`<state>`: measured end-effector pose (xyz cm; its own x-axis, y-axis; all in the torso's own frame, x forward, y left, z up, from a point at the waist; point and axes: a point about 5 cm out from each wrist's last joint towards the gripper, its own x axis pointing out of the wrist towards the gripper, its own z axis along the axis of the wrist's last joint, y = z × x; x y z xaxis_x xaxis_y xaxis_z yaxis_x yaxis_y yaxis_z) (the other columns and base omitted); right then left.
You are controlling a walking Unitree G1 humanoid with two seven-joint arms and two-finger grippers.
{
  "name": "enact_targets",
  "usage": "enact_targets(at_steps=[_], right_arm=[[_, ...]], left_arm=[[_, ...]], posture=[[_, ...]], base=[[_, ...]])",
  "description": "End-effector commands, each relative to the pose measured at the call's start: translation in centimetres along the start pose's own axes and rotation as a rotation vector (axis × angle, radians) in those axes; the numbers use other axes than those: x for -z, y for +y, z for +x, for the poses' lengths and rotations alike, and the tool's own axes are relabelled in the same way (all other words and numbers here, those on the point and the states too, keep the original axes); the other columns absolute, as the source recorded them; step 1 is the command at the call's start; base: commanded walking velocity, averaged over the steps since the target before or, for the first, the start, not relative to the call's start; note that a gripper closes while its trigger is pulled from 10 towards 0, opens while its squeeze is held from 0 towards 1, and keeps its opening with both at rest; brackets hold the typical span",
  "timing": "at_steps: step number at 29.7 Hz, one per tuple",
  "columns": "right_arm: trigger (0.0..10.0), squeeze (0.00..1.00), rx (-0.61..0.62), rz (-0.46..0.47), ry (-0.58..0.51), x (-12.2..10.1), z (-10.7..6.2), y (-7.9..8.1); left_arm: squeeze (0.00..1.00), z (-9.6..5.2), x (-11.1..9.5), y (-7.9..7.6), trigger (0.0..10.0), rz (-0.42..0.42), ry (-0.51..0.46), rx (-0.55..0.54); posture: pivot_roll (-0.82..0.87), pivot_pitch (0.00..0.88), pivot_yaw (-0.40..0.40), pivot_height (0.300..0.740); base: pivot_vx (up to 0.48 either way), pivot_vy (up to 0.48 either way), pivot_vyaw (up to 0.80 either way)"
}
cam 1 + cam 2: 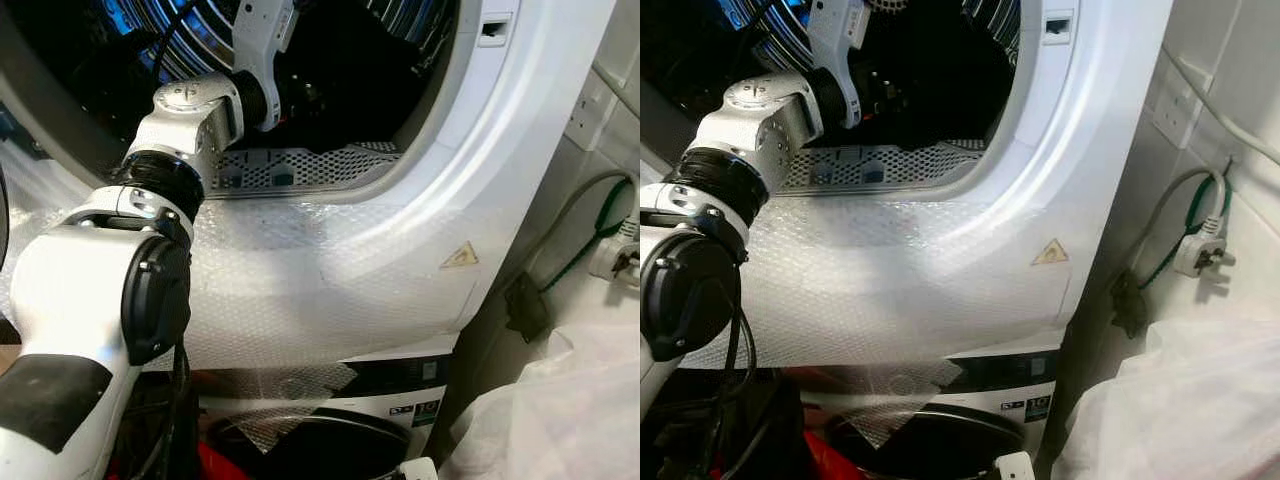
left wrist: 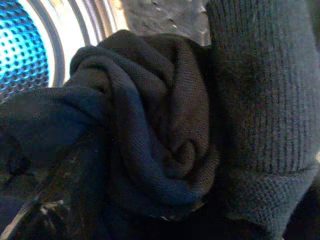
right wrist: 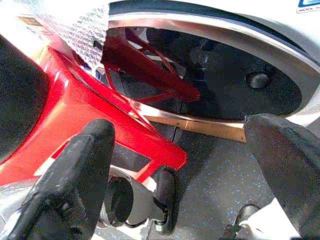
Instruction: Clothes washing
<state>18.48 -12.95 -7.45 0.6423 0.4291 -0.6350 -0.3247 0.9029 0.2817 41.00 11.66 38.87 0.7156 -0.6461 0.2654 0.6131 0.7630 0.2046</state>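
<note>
Dark clothes [image 2: 165, 135] lie bunched inside the drum [image 1: 330, 90], just before the left gripper [image 2: 75, 200], whose jaws I cannot tell. Right gripper [image 3: 180, 175] hangs low with fingers apart, near a red basket [image 3: 100, 120].

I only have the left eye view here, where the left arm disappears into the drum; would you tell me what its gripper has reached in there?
Observer: The left wrist view shows bunched dark clothes right at the left gripper, with the drum wall lit blue behind them.
Operator: Thank you. Are its fingers closed on them?
Observer: I cannot tell; the fabric hides them.
Operator: And the right gripper?
Observer: The right gripper hangs open low by a red basket, above the speckled floor.
</note>
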Motion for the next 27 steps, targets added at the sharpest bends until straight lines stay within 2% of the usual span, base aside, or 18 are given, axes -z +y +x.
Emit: enact_targets(at_steps=[1,4,7,12,14,16,19,20,21,22,23,24,25,26,27], right_arm=[[10.0,0.00,-0.011,0.001,0.016,0.2,0.2,0.5],[10.0,0.00,-0.013,-0.001,0.016,0.1,0.3,0.5],[10.0,0.00,-0.013,-0.005,0.019,0.1,0.2,0.4],[10.0,0.00,-0.021,-0.009,0.036,0.4,0.1,0.5],[10.0,0.00,-0.026,-0.013,0.040,0.4,0.1,0.5],[10.0,0.00,-0.041,-0.028,0.052,0.4,0.1,0.4],[10.0,0.00,-0.047,-0.040,0.058,0.3,0.1,0.4],[10.0,0.00,-0.050,-0.047,0.058,0.2,0.2,0.3],[10.0,0.00,-0.053,-0.053,0.056,0.0,0.2,0.2],[10.0,0.00,-0.053,-0.053,0.056,0.0,0.2,0.2],[10.0,0.00,-0.058,-0.058,0.053,-0.1,0.2,0.3],[10.0,0.00,-0.058,-0.058,0.053,-0.1,0.2,0.3],[10.0,0.00,-0.062,-0.061,0.050,-0.2,0.3,0.3],[10.0,0.00,-0.062,-0.061,0.050,-0.2,0.3,0.3],[10.0,0.00,-0.066,-0.062,0.050,0.0,0.3,0.5]], left_arm=[[0.00,-0.6,-1.0,1.0,10.0,-0.008,-0.035,-0.045],[0.00,-0.9,-0.9,1.3,10.0,-0.033,-0.035,-0.066],[0.00,-1.4,0.2,1.5,10.0,-0.069,-0.021,-0.076],[0.00,-1.7,1.9,1.7,10.0,-0.100,-0.023,-0.216],[0.00,-1.3,2.5,1.3,10.0,-0.111,-0.004,-0.208],[0.00,0.1,1.7,0.1,10.0,-0.081,-0.015,-0.181],[0.00,0.7,0.9,-0.3,10.0,-0.066,-0.032,-0.180],[0.00,1.1,0.1,-0.4,10.0,0.027,-0.017,-0.195],[0.00,1.0,-0.9,0.1,10.0,0.114,-0.008,-0.272],[0.00,1.0,-0.9,0.1,10.0,0.114,-0.008,-0.272],[0.00,0.0,-1.8,1.9,10.0,0.122,-0.022,-0.440],[0.00,0.0,-1.8,1.9,10.0,0.122,-0.022,-0.440],[0.00,-0.9,-2.4,3.2,10.0,0.114,-0.035,-0.560],[0.00,-0.9,-2.4,3.2,10.0,0.114,-0.035,-0.560],[0.00,-1.7,-2.3,4.2,10.0,0.072,-0.034,-0.641]], posture=[[-0.22,0.000,0.092,0.740],[-0.22,0.000,0.088,0.740],[-0.21,0.000,0.085,0.740],[-0.19,0.000,0.074,0.740],[-0.18,0.000,0.063,0.740],[-0.15,0.000,0.043,0.740],[-0.15,0.000,0.041,0.740],[-0.15,0.000,0.035,0.740],[-0.15,0.000,0.037,0.740],[-0.15,0.000,0.037,0.740],[-0.14,0.000,0.036,0.740],[-0.14,0.000,0.036,0.740],[-0.15,0.000,0.039,0.740],[-0.15,0.000,0.039,0.740],[-0.16,0.000,0.044,0.740]], base=[[0.000,0.000,0.00],[0.000,0.000,0.00],[0.000,0.000,0.00],[0.000,0.000,0.00],[0.000,0.000,0.00],[0.000,0.000,0.00],[0.000,0.000,0.00],[0.000,0.000,0.00],[0.000,0.000,0.00],[0.000,0.000,0.00],[0.000,0.000,0.00],[0.000,0.000,0.00],[0.000,0.000,0.00],[0.000,0.000,0.00],[0.000,0.000,0.00]])
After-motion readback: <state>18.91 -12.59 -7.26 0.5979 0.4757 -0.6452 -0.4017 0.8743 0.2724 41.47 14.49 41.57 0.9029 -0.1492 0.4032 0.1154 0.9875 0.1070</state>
